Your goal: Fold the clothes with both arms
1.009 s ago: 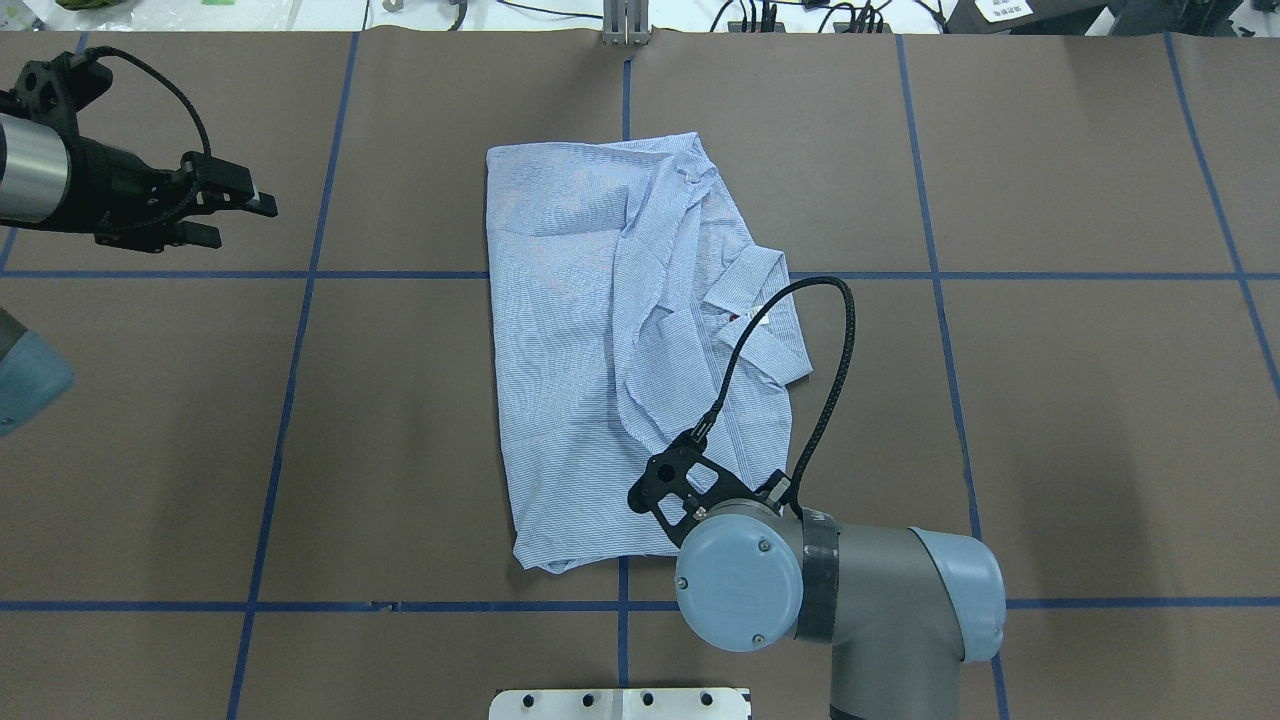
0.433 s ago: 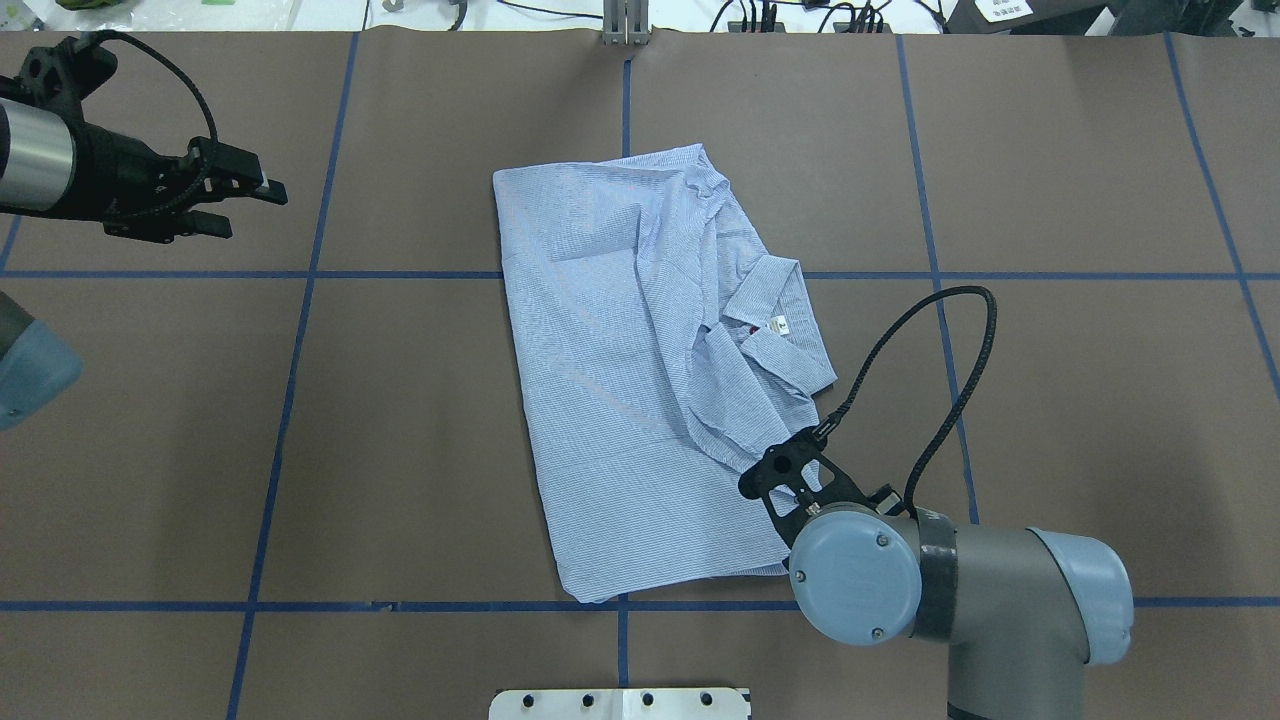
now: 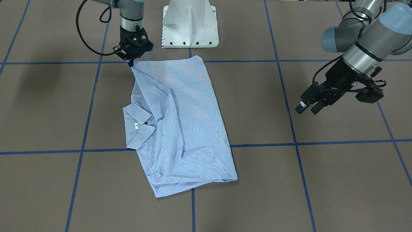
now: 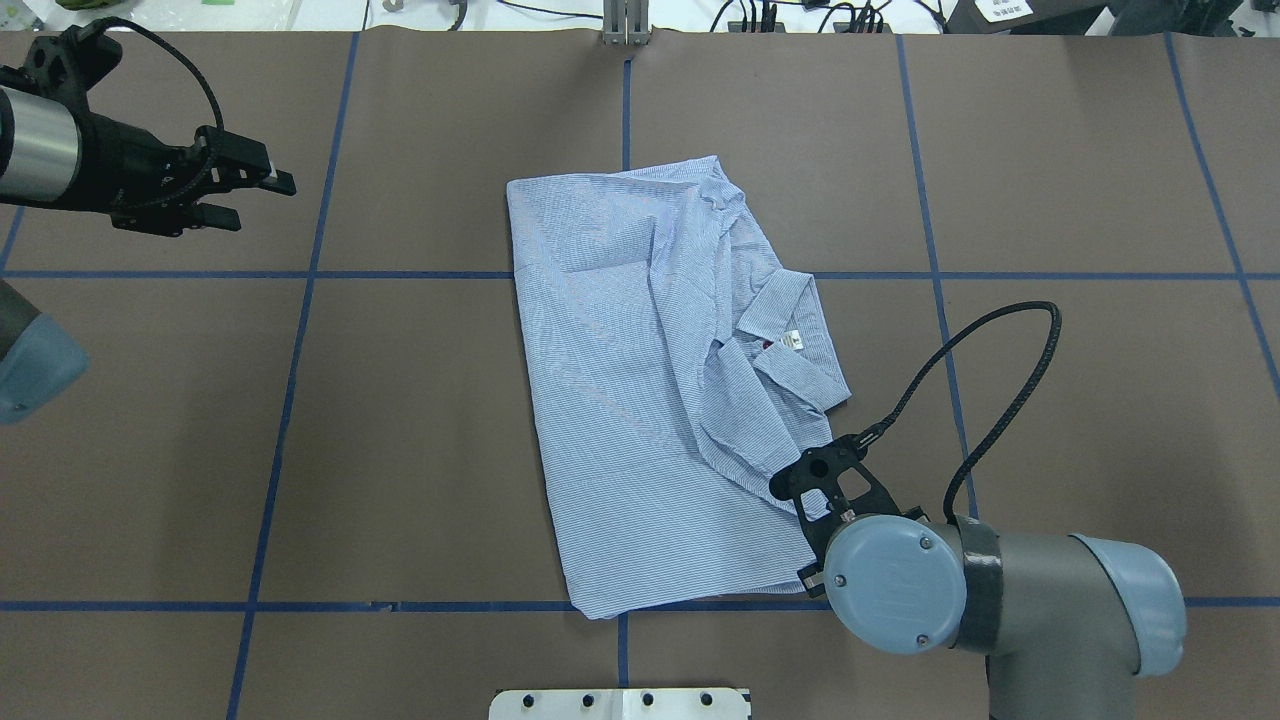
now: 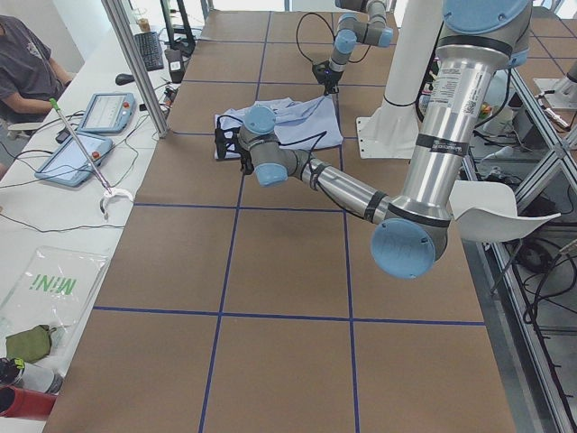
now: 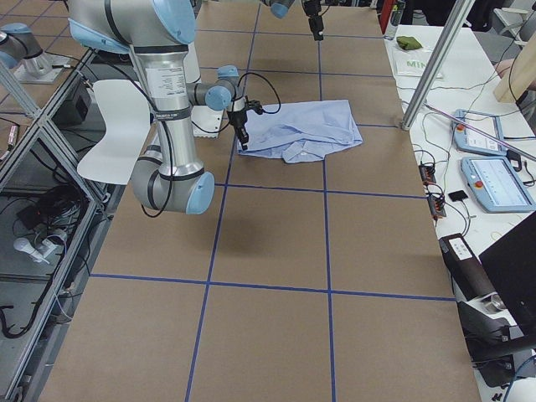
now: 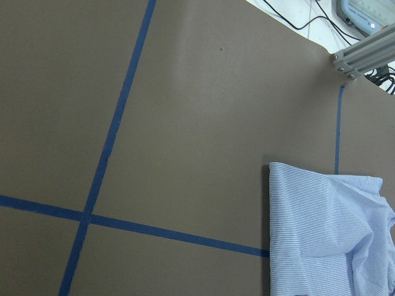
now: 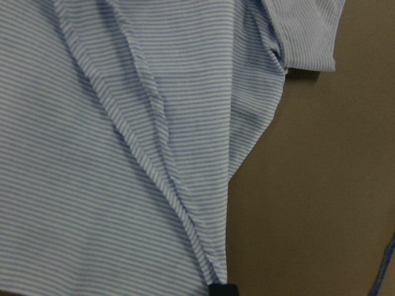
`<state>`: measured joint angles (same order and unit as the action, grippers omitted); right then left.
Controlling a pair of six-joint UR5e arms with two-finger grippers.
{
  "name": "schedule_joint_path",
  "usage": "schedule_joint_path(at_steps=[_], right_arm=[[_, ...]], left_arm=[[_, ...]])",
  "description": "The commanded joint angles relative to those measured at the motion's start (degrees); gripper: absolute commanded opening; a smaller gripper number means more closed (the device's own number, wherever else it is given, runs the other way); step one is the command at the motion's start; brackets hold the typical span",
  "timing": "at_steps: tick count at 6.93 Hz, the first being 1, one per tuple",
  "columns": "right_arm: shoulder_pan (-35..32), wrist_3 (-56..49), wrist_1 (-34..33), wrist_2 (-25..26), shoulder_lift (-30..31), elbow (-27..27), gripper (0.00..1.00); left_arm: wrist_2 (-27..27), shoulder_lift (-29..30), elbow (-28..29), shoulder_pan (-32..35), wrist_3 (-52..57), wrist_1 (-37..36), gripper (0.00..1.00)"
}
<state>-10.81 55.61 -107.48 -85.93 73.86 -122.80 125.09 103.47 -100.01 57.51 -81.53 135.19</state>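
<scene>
The right jaws [image 3: 131, 63] are pinched on a corner of the shirt [image 3: 180, 129], right at the edge nearest the robot's base [image 3: 190, 24]. From that pinch a ridge of striped cloth runs away across the shirt, plain in the right wrist view, with bare table [image 8: 321, 185] just beside it. Beyond the jaws the shirt lies folded to a long, slanted panel on the brown table, the collar [image 4: 790, 335] with its white label [image 4: 793, 341] and a red button turned up on the side of the right arm [image 4: 1010, 600]. A black cable [image 4: 1000, 390] loops above that wrist.

The left jaws [image 4: 255, 195] hang spread and empty, well apart from the shirt, over bare table crossed by blue tape lines [image 4: 300, 300]. The left wrist view catches only the shirt's far corner [image 7: 327, 228].
</scene>
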Motion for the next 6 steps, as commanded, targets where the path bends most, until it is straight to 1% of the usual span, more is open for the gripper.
schedule_joint_path(at_steps=[1, 3, 4, 5, 6], right_arm=[[-1.7, 0.2, -0.3, 0.0, -5.0, 1.2, 1.0], [-5.0, -0.8, 0.2, 0.9, -14.3, 10.1, 1.0], [-6.1, -4.5, 0.4, 2.5, -18.6, 14.9, 1.0], [-7.3, -6.9, 0.7, 2.8, -21.5, 19.6, 1.0], [-8.6, -7.9, 4.9, 2.8, -23.9, 25.2, 1.0]], left_arm=[[1.7, -0.5, -1.1, 0.6, 0.1, 0.0, 0.86], [4.5, -1.6, -2.5, 3.0, 0.8, 0.1, 0.86], [6.5, -2.2, -2.6, 5.1, 1.3, 0.1, 0.85], [8.5, -2.8, -2.8, 6.7, 2.3, 0.1, 0.85], [8.6, -2.9, -3.0, 7.0, 2.4, 0.1, 0.85]])
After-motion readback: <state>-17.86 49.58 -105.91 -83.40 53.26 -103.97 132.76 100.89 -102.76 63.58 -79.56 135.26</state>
